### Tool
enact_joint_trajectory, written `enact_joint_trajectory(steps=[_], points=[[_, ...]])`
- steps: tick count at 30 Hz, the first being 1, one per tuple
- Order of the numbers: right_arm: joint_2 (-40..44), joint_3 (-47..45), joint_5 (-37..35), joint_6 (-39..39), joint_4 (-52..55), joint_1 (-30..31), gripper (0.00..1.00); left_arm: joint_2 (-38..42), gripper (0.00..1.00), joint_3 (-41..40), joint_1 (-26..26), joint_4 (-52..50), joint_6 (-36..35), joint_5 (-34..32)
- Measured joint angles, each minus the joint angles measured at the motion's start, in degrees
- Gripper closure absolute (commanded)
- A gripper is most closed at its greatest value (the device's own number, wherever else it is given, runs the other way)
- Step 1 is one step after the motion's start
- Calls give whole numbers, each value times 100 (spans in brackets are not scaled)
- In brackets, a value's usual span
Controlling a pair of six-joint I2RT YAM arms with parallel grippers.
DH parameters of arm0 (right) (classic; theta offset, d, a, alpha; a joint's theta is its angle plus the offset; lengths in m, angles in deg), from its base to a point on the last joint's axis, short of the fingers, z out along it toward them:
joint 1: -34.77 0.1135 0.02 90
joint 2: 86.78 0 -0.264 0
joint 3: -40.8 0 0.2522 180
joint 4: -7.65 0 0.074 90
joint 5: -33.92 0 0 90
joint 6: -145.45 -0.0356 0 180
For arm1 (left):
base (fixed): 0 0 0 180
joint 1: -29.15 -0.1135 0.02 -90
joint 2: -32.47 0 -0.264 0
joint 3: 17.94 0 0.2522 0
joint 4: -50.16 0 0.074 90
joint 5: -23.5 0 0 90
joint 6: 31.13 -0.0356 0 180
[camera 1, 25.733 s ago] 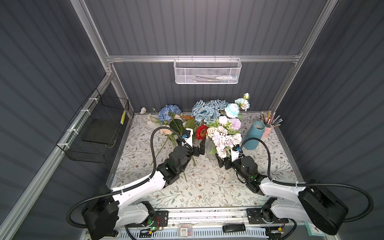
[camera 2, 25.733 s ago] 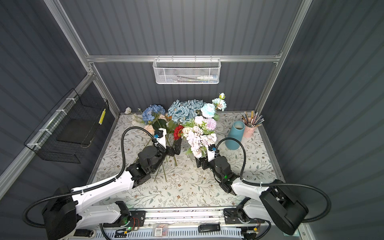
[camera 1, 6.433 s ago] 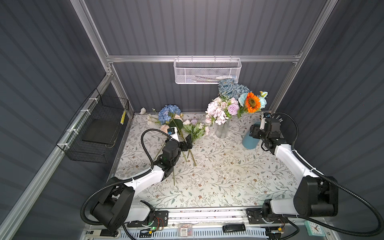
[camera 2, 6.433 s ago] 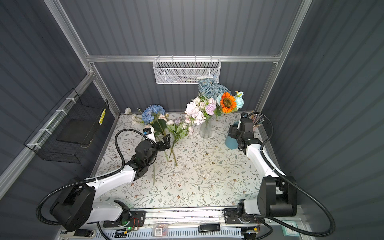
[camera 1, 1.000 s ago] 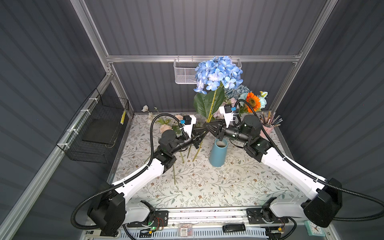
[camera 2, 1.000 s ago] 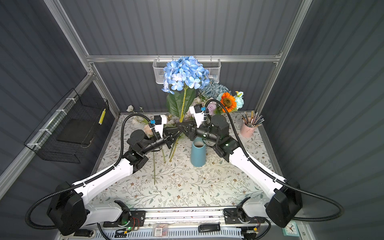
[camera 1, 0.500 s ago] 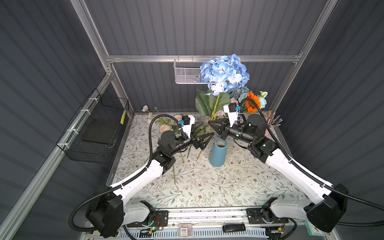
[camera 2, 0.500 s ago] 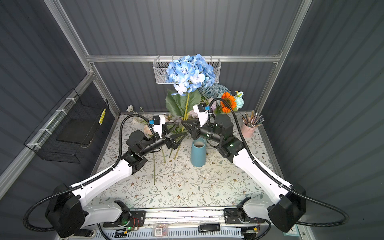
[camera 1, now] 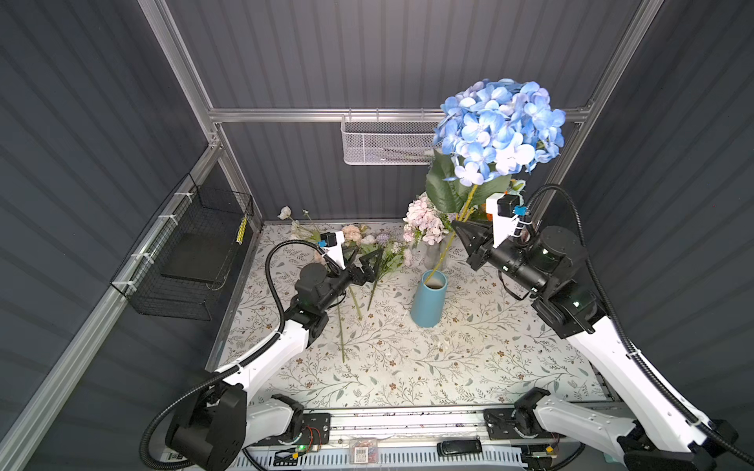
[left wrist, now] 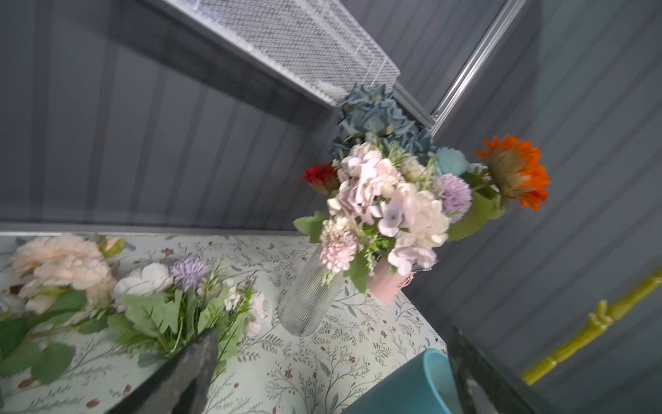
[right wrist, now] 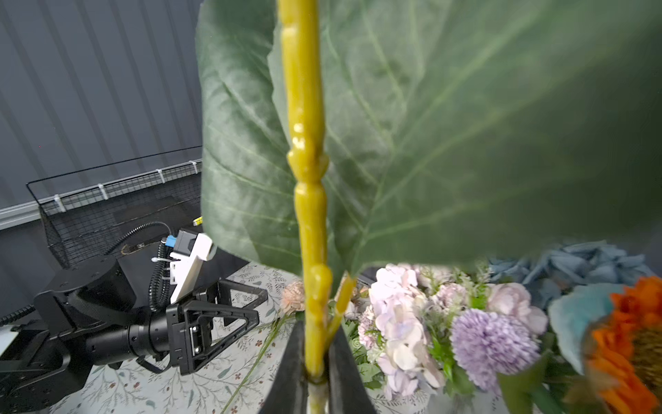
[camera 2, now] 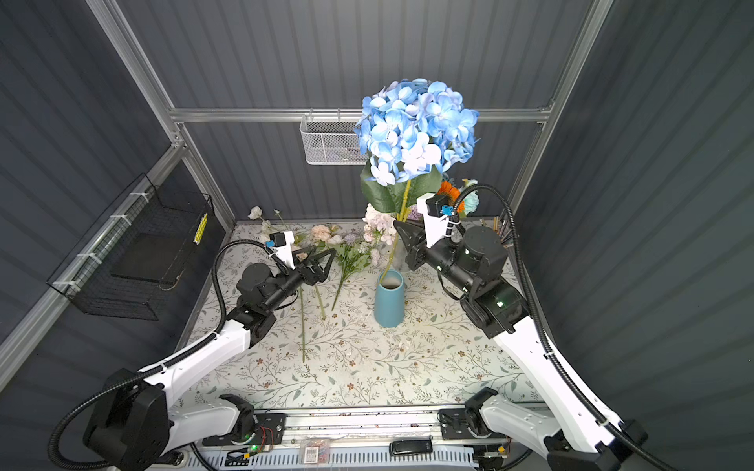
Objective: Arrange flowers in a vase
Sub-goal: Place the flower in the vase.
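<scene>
Insertion: our right gripper (right wrist: 316, 362) pinches the big blue hydrangea's (camera 1: 500, 130) yellow-green stem (right wrist: 308, 215), tip in the tapered teal vase (camera 1: 427, 304); left gripper (camera 1: 367, 257) gapes empty. Next we lower, then release.

Both top views look steeply down from high above the front edge of the tabletop (camera 1: 408, 367) toward its back edge, sharing the entire tabletop. The left wrist camera looks low across it at the bouquet (left wrist: 387, 208). The right wrist camera sits close against the hydrangea stem (right wrist: 308, 179), also catching that bouquet.
</scene>
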Motion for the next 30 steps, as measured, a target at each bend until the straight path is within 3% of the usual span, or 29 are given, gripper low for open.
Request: enact_joint_trajectory(steps=[10,26,30], points=[[-186,-273,-354,258,0,-7,100,-140,0,-4,0,76,170,-81],[-1062,-1864,-210,-81,-490,127,100,-140,0,-4,0,28,168,-254],[-1117,-1976,-254,-162,-560,157,95,-140,0,-4,0,-55,166,-341]])
